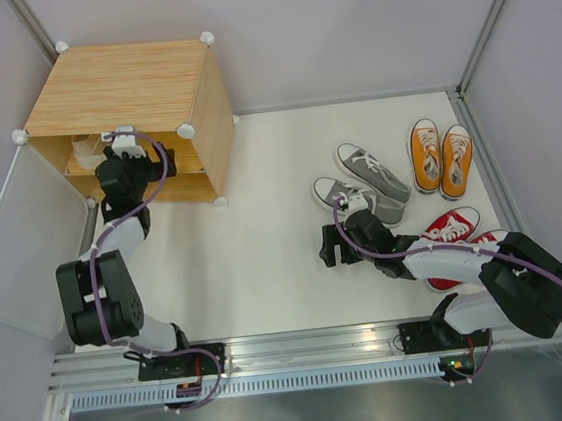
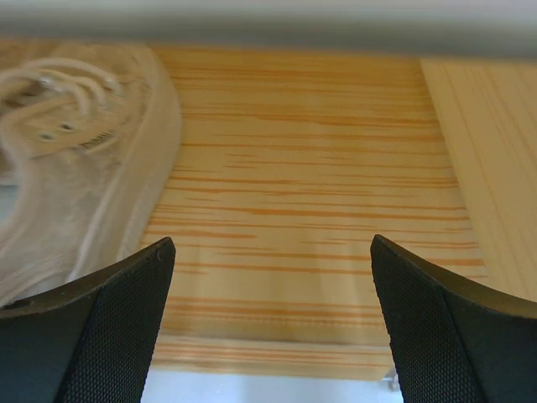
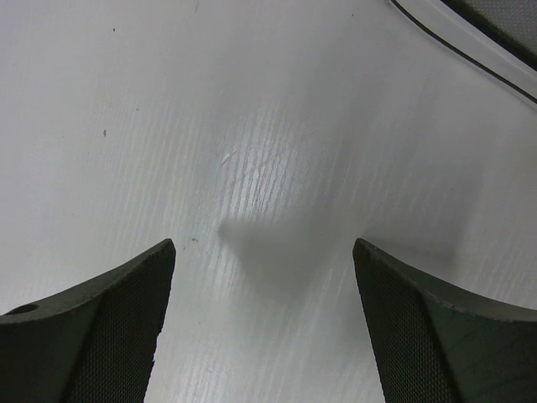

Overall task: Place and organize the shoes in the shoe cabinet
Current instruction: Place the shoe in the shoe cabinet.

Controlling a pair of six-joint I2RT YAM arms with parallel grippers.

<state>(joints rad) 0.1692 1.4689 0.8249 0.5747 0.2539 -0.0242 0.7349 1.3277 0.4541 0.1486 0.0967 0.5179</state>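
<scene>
A: Which arm is nearer the grey pair?
B: The right gripper, wide and empty; the 2 shoes lie diagonally on the surface just beyond it; the left gripper, also wide, is inside the shoe cabinet beside a cream shoe.

We are viewing a white tabletop between grey walls.
An aluminium rail is running along its near edge, metal posts rising behind.

Two grey sneakers, two orange sneakers, two red sneakers with one partly hidden, one cream sneaker, one light-wood cabinet.
</scene>
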